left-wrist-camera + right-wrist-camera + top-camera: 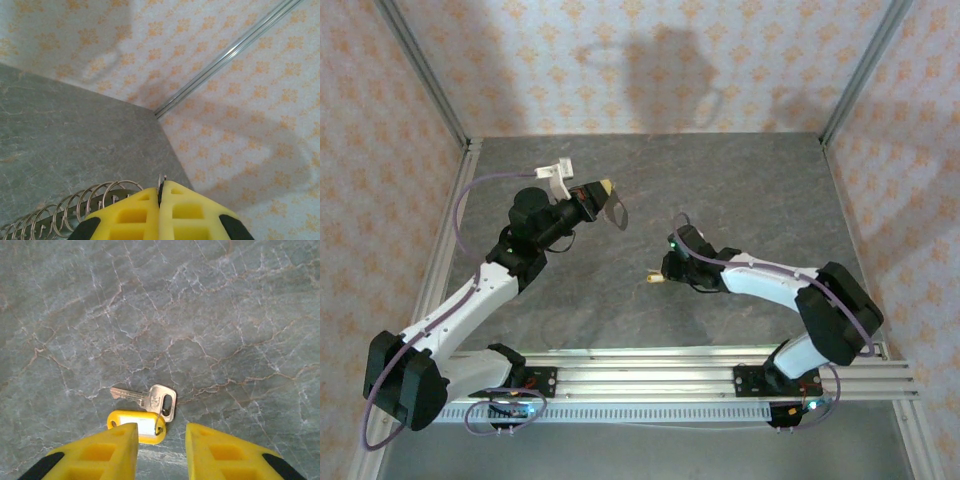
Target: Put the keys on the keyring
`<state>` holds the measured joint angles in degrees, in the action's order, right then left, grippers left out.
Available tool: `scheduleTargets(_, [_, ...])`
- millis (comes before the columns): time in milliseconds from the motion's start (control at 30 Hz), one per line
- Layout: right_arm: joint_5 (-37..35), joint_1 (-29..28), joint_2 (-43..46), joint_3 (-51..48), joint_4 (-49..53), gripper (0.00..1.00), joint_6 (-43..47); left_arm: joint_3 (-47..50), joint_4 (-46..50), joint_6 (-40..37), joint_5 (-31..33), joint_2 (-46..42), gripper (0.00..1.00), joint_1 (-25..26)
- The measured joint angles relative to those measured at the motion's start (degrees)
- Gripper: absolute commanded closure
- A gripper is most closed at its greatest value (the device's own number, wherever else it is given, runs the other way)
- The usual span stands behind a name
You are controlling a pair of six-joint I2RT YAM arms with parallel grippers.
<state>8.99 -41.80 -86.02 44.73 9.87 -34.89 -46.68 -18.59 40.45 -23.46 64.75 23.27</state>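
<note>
A silver key point(150, 399) lies flat on the grey stone table, tied by a small wire ring to a yellow tag point(142, 425) with a white label. My right gripper point(161, 440) stands open just behind it, and the tag's near edge slips under the left finger point(107, 450). From above, the key point(650, 279) sits at the tip of my right gripper point(666, 270). My left gripper point(161, 189) is shut on a thin metal wire. In the top view that wire is the keyring point(617, 214), a thin loop hanging from my raised left gripper point(604, 189).
A row of several metal rings on a dull strip point(75, 210) shows beside my left finger. Patterned walls and an aluminium corner post point(225, 52) close in the table point(740, 190). A rail point(650, 372) runs along the near edge.
</note>
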Motion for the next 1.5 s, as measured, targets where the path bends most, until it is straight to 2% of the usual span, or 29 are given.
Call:
scheduleTargets(333, [0.07, 0.00, -2.75, 0.90, 0.17, 0.69, -0.61, 0.00, 0.00, -0.02, -0.02, 0.00, 1.00, 0.00])
scheduleTargets(900, [0.42, -0.81, -5.57, 3.02, 2.38, 0.75, -0.59, 0.02, -0.07, -0.02, -0.02, 0.39, 1.00, 0.00])
scheduleTargets(1500, [-1.42, -2.54, -5.29, 4.70, 3.63, 0.74, -0.87, 0.13, -0.15, -0.02, -0.02, 0.66, 1.00, 0.00])
